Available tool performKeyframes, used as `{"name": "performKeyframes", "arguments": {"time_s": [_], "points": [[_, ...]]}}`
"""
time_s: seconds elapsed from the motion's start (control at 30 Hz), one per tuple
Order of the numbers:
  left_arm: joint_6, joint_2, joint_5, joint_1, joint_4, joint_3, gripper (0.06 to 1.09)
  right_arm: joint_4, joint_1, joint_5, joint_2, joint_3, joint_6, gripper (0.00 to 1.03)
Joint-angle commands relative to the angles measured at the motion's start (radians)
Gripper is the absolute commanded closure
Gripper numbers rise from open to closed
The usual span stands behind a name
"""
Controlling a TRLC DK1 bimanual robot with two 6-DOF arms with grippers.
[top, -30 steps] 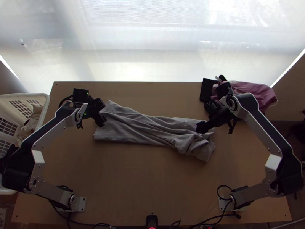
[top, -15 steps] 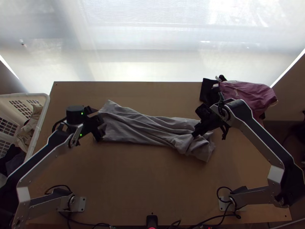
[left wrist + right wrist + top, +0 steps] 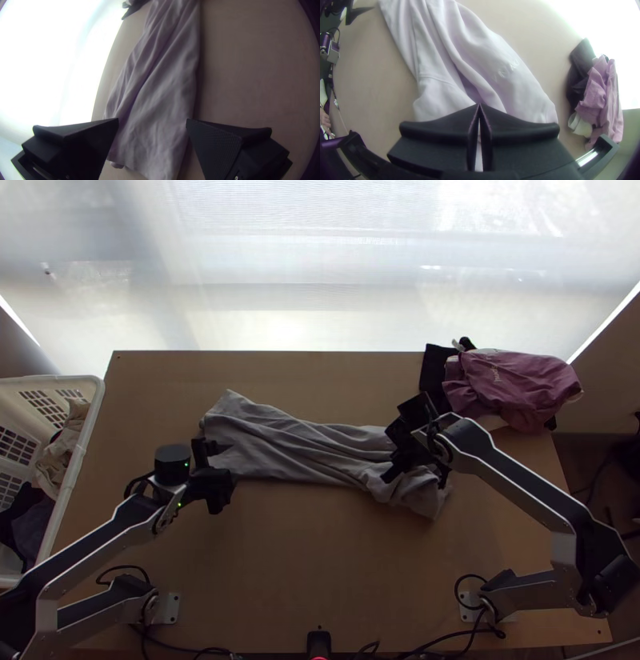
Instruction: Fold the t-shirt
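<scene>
The grey t-shirt (image 3: 296,448) lies as a long, creased strip across the table, its right end more bunched. My left gripper (image 3: 227,463) is low at the strip's left end, on its near side. In the left wrist view, that gripper (image 3: 152,122) is open, its fingers apart over the shirt (image 3: 163,96) with no cloth pinched. Over the shirt's bunched right part is my right gripper (image 3: 390,474). The right wrist view has this gripper (image 3: 479,106) shut, fingertips together in front of the cloth (image 3: 436,91), which they partly hide.
A pink garment (image 3: 520,380) and dark cloth (image 3: 434,366) are heaped at the table's far right corner. Past the left edge stands a white basket (image 3: 76,460) holding clothes. Bare wood (image 3: 320,564) lies between the shirt and the near edge.
My left gripper has moved toward the near side of the table and turned. My right gripper has shifted left and a little nearer. The shirt lies about as before.
</scene>
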Motion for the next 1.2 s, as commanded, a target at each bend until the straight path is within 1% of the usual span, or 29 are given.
{"name": "performKeyframes", "arguments": {"time_s": [0.0, 0.07, 0.17, 0.3, 0.4, 0.6, 0.77, 0.9, 1.0, 1.17], "points": [[0.06, 0.025, 0.004, -0.092, 0.12, -0.128, 0.1, 0.108, 0.029, 0.017, 0.041, -0.063, 0.006, 1.0], [0.077, 0.039, -0.002, -0.102, 0.197, -0.157, 0.1, 0.137, 0.029, 0.017, 0.054, -0.072, 0.007, 1.0], [0.078, 0.085, -0.026, -0.102, 0.238, -0.151, 0.1, 0.158, 0.03, 0.017, 0.07, -0.071, 0.014, 1.0], [0.098, 0.122, -0.034, -0.079, 0.304, -0.148, 0.11, 0.183, 0.032, 0.017, 0.09, -0.068, 0.014, 1.0], [0.092, 0.133, -0.051, -0.07, 0.306, -0.129, 0.11, 0.192, 0.032, 0.017, 0.092, -0.071, 0.014, 1.0], [0.104, 0.18, -0.054, -0.052, 0.297, -0.1, 0.11, 0.204, 0.03, 0.017, 0.095, -0.08, 0.014, 1.0], [0.106, 0.246, -0.071, -0.038, 0.257, -0.019, 0.11, 0.209, 0.032, 0.017, 0.096, -0.086, 0.014, 1.0], [0.127, 0.292, -0.083, -0.024, 0.245, 0.038, 0.11, 0.214, 0.03, 0.017, 0.096, -0.091, 0.014, 1.0], [0.164, 0.341, -0.1, -0.023, 0.252, 0.047, 0.11, 0.231, 0.03, 0.017, 0.096, -0.091, 0.015, 1.0], [0.161, 0.387, -0.112, -0.009, 0.251, 0.094, 0.11, 0.26, 0.026, 0.017, 0.107, -0.108, 0.018, 1.0]]}}
